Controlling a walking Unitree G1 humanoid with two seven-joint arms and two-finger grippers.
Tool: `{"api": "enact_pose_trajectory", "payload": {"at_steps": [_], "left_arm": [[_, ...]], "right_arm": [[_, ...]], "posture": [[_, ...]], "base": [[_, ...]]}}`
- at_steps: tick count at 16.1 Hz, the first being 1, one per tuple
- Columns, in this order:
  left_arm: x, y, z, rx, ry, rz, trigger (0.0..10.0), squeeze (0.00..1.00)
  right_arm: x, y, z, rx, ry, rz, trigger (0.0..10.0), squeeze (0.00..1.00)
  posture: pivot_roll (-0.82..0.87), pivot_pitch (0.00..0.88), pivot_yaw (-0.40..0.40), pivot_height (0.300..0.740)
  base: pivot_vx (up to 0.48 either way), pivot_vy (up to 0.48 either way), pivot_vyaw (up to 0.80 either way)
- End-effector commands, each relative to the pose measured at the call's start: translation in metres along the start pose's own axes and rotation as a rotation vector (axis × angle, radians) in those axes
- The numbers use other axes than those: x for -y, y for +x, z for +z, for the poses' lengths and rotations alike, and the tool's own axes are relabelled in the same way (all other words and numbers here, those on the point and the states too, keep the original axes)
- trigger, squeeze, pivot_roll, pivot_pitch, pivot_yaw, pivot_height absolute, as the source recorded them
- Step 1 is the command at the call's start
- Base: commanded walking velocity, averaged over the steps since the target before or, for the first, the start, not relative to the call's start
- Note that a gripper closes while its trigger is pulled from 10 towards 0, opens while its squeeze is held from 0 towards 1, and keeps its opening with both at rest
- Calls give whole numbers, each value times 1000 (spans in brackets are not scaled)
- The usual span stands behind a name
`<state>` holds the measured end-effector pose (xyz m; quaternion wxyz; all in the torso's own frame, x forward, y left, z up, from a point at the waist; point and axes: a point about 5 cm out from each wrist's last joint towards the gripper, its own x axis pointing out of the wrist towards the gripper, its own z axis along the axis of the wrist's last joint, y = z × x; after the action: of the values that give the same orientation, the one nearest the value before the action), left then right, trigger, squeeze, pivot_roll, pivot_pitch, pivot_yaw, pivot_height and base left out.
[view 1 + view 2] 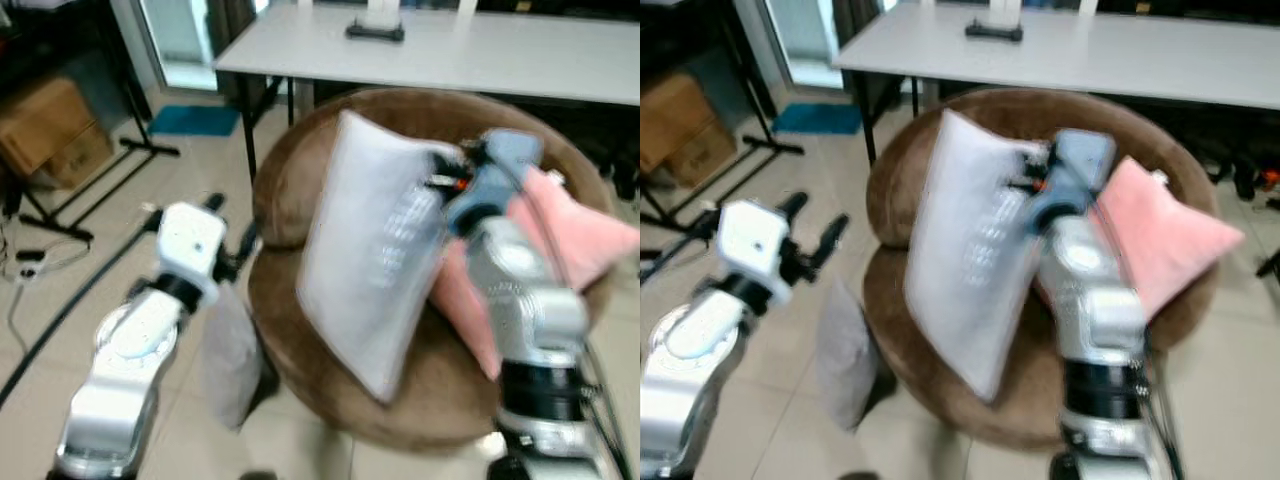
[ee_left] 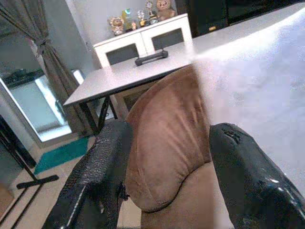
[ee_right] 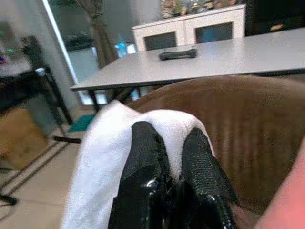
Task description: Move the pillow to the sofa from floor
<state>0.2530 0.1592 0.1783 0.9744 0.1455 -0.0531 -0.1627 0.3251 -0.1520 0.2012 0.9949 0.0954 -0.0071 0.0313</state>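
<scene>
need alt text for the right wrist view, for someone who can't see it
The right tool pinches a corner of a white pillow between its two black fingers, above a round brown sofa. Behind stand a grey table with a dark object on it and a white cabinet.

Tiled floor (image 1: 180,180) with a teal mat (image 1: 195,121) at ten o'clock, cardboard boxes (image 1: 45,130) at nine, a long white table (image 1: 450,50) at twelve bearing a dark object (image 1: 375,31), and a white cabinet (image 2: 143,38) beyond.
</scene>
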Motion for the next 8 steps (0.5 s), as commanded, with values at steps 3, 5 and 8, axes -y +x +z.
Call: {"api": "enact_pose_trajectory", "payload": {"at_steps": [3, 5, 8], "left_arm": [[-5, -3, 1, -8, 19, 12, 10000, 0], [-5, -3, 1, -9, 18, 10, 10000, 0], [-4, -3, 1, -10, 15, 7, 10000, 0]], "right_arm": [[-14, 0, 8, 46, 0, 51, 10000, 0], [-14, 0, 8, 46, -1, 55, 10000, 0], [-15, 2, 6, 32, 35, 55, 10000, 0]], "posture": [[120, 0, 19, 740], [119, 0, 19, 740], [119, 0, 19, 740]], "base": [[244, 0, 0], [246, 0, 0], [244, 0, -525]]}}
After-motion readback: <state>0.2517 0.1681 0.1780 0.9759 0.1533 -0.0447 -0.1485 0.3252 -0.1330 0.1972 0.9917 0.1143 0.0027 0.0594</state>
